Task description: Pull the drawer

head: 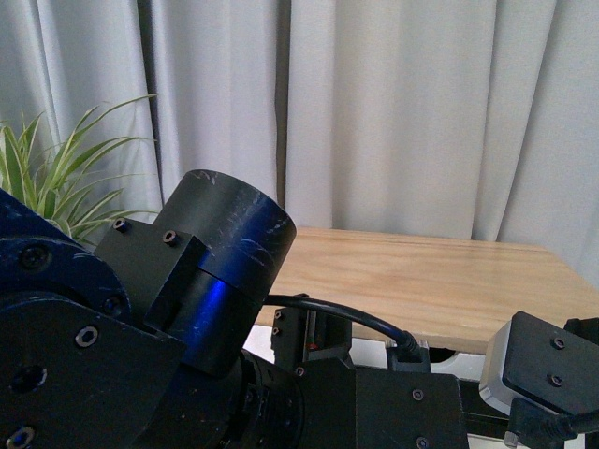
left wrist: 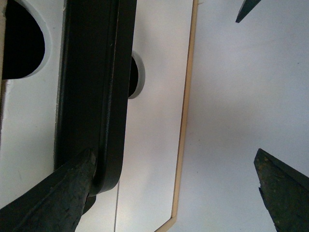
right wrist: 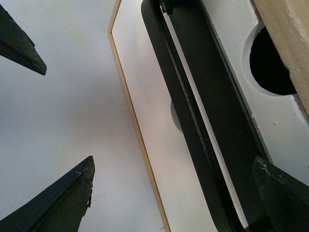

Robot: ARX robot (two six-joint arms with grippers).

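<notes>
The drawer's white front panel (left wrist: 154, 121) fills the left wrist view, with its long black bar handle (left wrist: 91, 92) and half-round cutout (left wrist: 19, 43). My left gripper (left wrist: 174, 193) is open; one of its fingers (left wrist: 53, 198) lies against the handle's end, the other is well apart over the white surface. In the right wrist view the same panel (right wrist: 145, 96), handle (right wrist: 203, 111) and cutout (right wrist: 270, 63) appear. My right gripper (right wrist: 174, 198) is open, and the handle runs between its fingers, close to one finger (right wrist: 285, 193). Nothing is gripped.
The light wood cabinet top (head: 421, 281) stretches ahead in the front view, partly hidden by my black arm housings (head: 215, 281). A green plant (head: 56, 187) stands at the left before grey curtains. A plain white surface (left wrist: 241, 96) lies beyond the panel's thin wood edge.
</notes>
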